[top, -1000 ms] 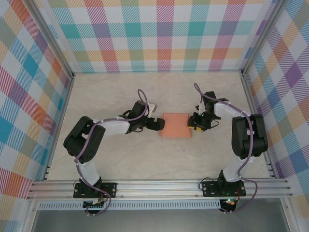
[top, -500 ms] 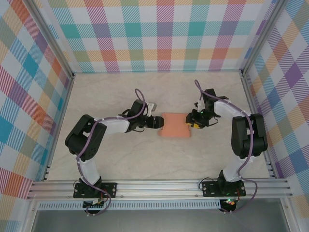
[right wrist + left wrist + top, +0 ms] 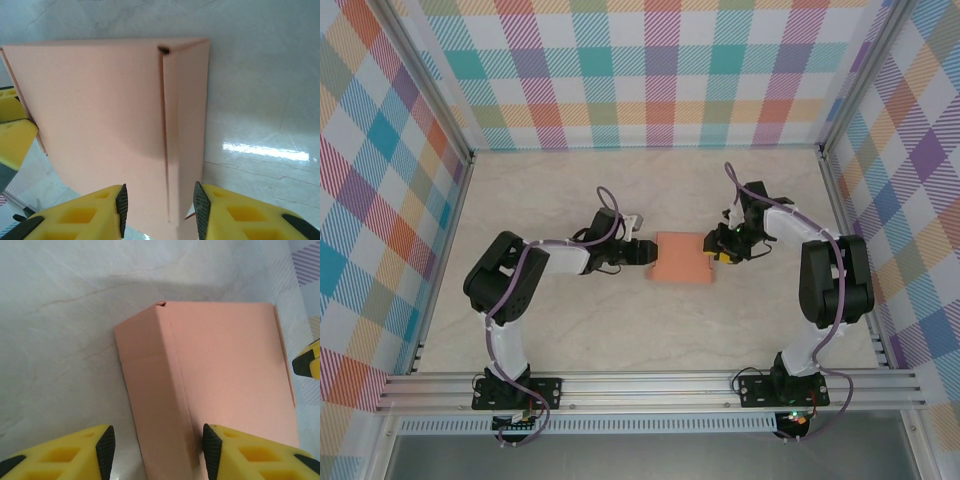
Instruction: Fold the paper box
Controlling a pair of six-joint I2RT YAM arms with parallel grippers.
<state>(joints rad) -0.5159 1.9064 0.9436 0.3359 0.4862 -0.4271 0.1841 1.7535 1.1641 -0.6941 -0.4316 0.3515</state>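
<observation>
Box status: the paper box (image 3: 682,259) lies flat on the tabletop (image 3: 620,330), looks folded up into a low rectangular block. Left tool (image 3: 645,254) sits at the box's left end, jaws apart and straddling that end wall. 1 finger (image 3: 106,442) stands clear of the box, bare tabletop showing between them. Right tool (image 3: 715,251) sits at the box's right end, jaws apart around that edge. Can't tell whether it is clamped on the box or just around it.

Arms bent inward, left claw (image 3: 642,252) parted, facing right claw (image 3: 718,247)
</observation>
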